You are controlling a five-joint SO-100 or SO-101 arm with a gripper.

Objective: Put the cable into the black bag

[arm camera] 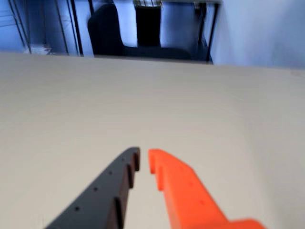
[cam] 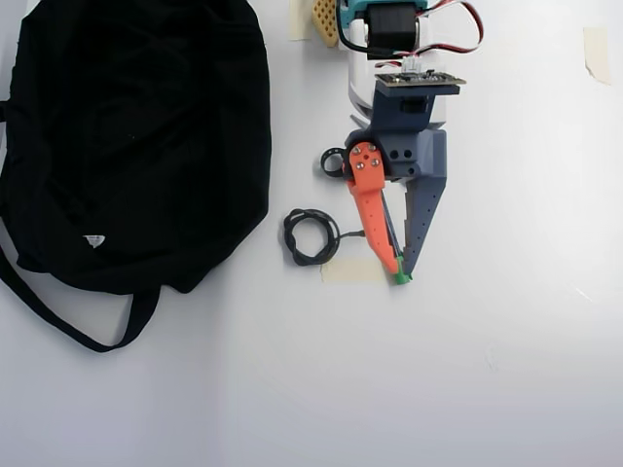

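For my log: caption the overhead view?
Claw nearly closed, empty, beside coiled cable; black bag lies left.

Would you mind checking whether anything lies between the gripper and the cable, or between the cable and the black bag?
Nothing visible does. In the overhead view the cable lies on bare table between the gripper and the black bag.

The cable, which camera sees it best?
The overhead view. There the cable lies whole on the table, a small black coil between the black bag and the gripper. The wrist view shows none of it, only the gripper's fingertips, bare table and the room beyond.
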